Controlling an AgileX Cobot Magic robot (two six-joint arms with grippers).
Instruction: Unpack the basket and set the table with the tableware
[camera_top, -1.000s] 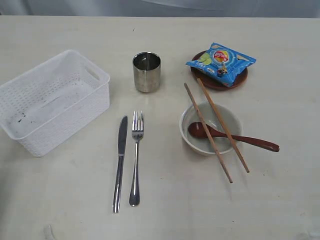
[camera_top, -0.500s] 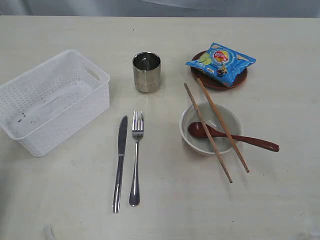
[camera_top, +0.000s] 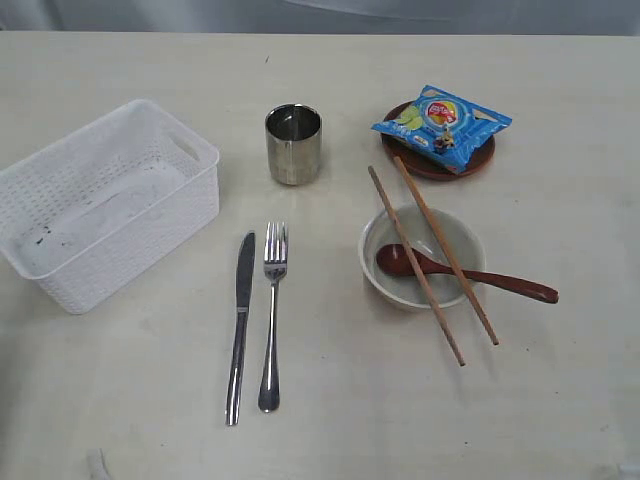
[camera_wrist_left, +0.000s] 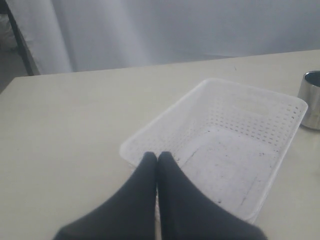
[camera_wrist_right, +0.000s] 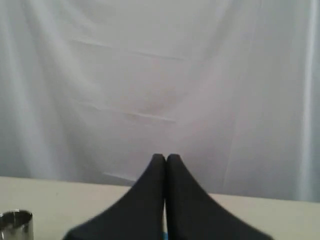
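The white basket (camera_top: 110, 200) stands empty at the left of the table (camera_top: 330, 400). A steel cup (camera_top: 293, 144) is upright behind the knife (camera_top: 239, 325) and fork (camera_top: 271, 315), which lie side by side. Right of them sits the off-white bowl (camera_top: 400, 284) with the red-brown spoon (camera_top: 470, 273) in it and two chopsticks (camera_top: 430, 255) across its rim. Behind it is the dark plate (camera_top: 425, 165). Neither gripper shows in the exterior view. My left gripper (camera_wrist_left: 157, 156) is shut and empty, close to the basket (camera_wrist_left: 220, 135). My right gripper (camera_wrist_right: 165, 158) is shut and empty.
A blue chips bag (camera_top: 441, 117) lies on the dark plate. A white curtain (camera_wrist_right: 160, 75) hangs behind the table's far edge. The steel cup shows at the edge of both wrist views (camera_wrist_left: 312, 100) (camera_wrist_right: 16, 225).
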